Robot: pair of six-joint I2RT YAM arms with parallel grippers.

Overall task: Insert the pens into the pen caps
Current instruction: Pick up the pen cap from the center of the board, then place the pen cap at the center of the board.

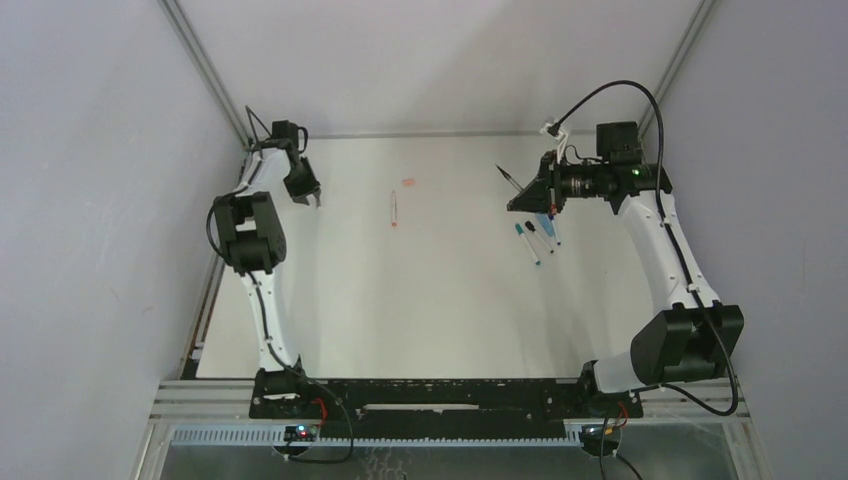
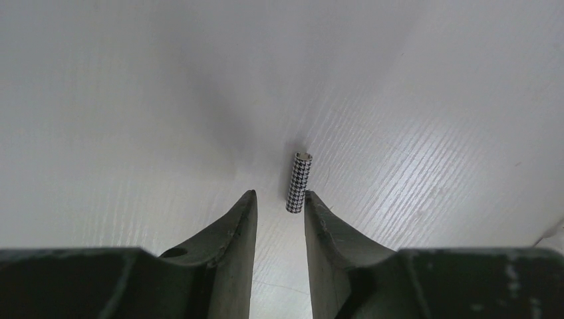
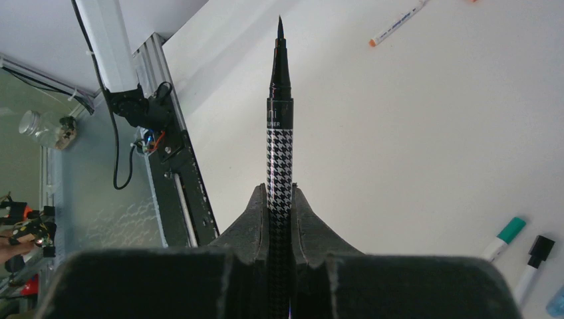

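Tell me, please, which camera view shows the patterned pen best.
The right wrist view: the patterned pen runs up the middle, gripped by the fingers, its pattern and bare tip sharp. The top view shows it only as a thin dark line, too small for detail. The left wrist view does not show it.

Uncapped houndstooth pen [image 3: 279, 166], loose houndstooth cap [image 2: 298, 183]
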